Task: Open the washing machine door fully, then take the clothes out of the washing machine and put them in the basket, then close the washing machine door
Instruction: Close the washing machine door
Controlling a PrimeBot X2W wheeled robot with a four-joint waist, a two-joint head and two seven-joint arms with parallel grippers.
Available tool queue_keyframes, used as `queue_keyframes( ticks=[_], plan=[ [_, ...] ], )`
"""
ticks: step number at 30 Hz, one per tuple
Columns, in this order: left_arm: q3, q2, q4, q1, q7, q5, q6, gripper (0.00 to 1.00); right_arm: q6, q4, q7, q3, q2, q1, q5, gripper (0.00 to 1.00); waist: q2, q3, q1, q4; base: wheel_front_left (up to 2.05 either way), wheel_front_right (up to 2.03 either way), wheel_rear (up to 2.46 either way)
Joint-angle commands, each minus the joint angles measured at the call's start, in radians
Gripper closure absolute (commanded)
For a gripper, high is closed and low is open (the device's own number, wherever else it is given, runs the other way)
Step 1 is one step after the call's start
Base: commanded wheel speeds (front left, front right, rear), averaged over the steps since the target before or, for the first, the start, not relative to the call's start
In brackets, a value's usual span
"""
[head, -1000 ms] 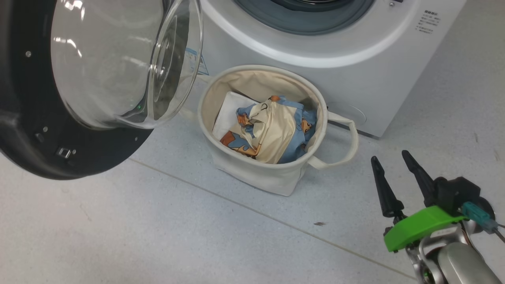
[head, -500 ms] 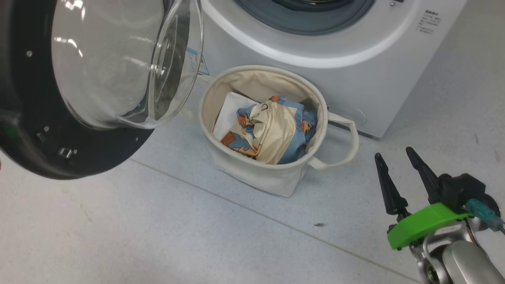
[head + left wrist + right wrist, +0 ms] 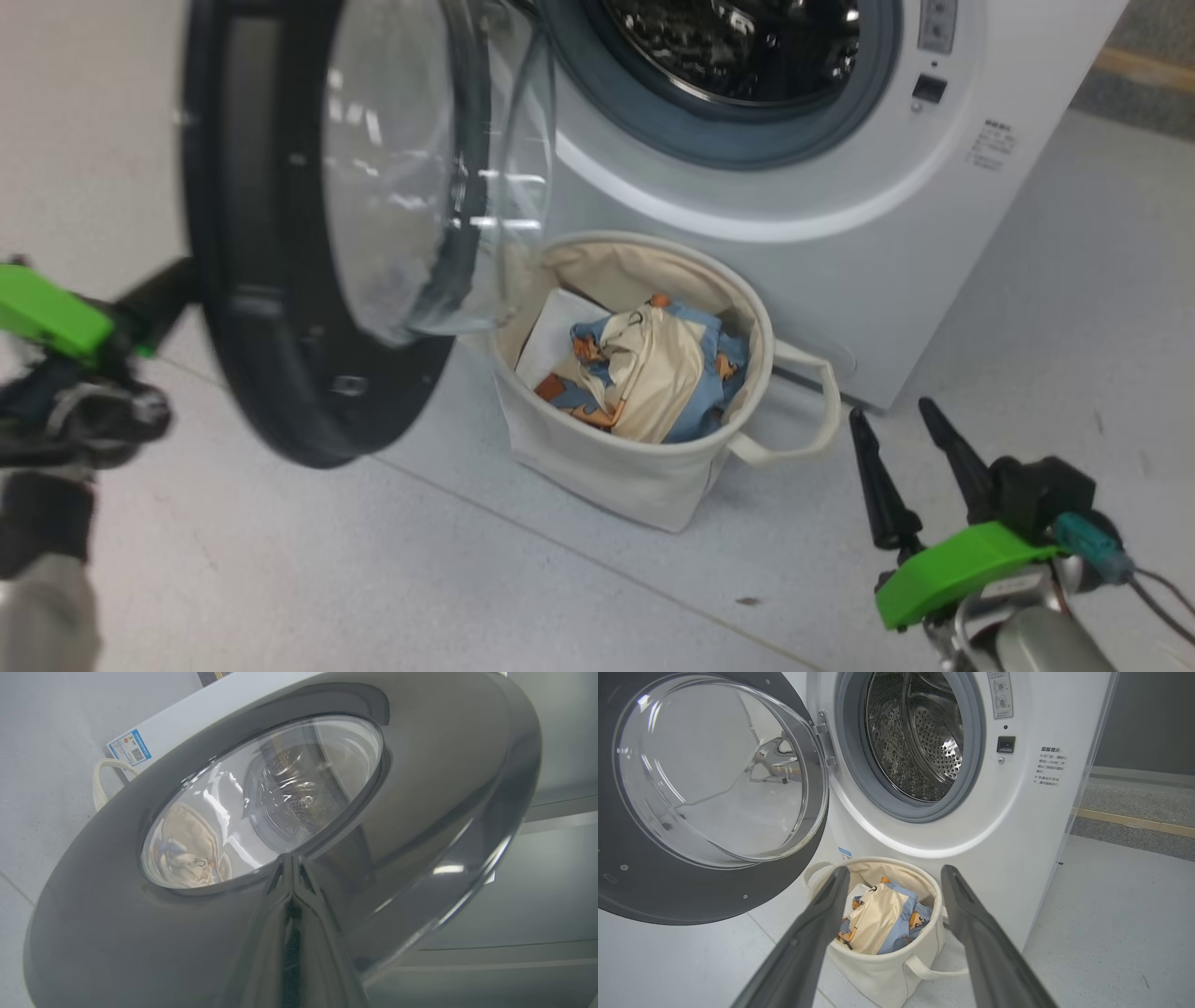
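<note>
- Your left gripper [image 3: 290, 863], fingers together, sits against the outer face of the door [image 3: 280, 392] at 9 o'clock in the head view. Closed fingers likely push more firmly than spread ones.
- The door stands partly swung, its glass dome near the 10 o'clock rim of the basket [image 3: 767, 327].
- The clothes [image 3: 653, 373] lie in the basket, below the washer [image 3: 840, 261] opening at 12. The drum [image 3: 747, 47] looks empty, so only closing is left.
- Your right gripper [image 3: 889, 411], fingers apart and empty, hangs at 4 o'clock, clear of the door's arc.

I count one washing machine [image 3: 934, 280], one washing machine door [image 3: 280, 411], one basket [image 3: 597, 467] and one heap of clothes [image 3: 653, 373].
</note>
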State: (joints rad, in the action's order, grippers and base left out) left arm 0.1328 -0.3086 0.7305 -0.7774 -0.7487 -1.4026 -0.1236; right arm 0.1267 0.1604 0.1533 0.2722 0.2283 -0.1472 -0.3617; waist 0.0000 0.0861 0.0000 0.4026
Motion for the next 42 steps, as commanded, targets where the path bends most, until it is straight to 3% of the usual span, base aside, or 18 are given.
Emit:
queue_keyframes(
  ticks=[1,10,22,29,42],
  plan=[
    [0.008,-0.029,-0.057,-0.011,-0.015,0.0,-0.007,1.0,0.004,-0.021,0.015,0.02,0.0,0.003,-0.003,0.0,0.0,-0.021,0.0,0.005,0.0,0.0,0.0],
    [-0.054,0.109,-0.22,0.127,-0.023,-0.004,0.014,1.0,0.004,0.028,0.048,0.031,-0.035,0.012,-0.009,0.0,0.0,-0.071,0.0,-0.042,0.0,0.0,0.0],
    [-0.074,0.193,-0.344,0.212,0.027,-0.004,0.016,1.0,0.004,0.036,0.063,0.003,-0.036,0.011,-0.001,0.0,0.0,-0.06,0.0,-0.204,0.0,0.0,0.0],
    [-0.071,0.197,-0.343,0.195,0.086,0.023,0.005,1.0,0.004,0.023,0.069,-0.017,-0.037,0.001,0.003,0.0,0.0,-0.033,0.0,-0.327,0.0,0.0,0.0],
    [-0.024,0.146,-0.266,0.113,0.228,0.052,-0.006,1.0,0.004,0.025,0.092,-0.039,-0.044,-0.03,-0.003,0.0,0.0,0.026,0.0,-0.537,0.0,0.0,0.0]
  ],
)
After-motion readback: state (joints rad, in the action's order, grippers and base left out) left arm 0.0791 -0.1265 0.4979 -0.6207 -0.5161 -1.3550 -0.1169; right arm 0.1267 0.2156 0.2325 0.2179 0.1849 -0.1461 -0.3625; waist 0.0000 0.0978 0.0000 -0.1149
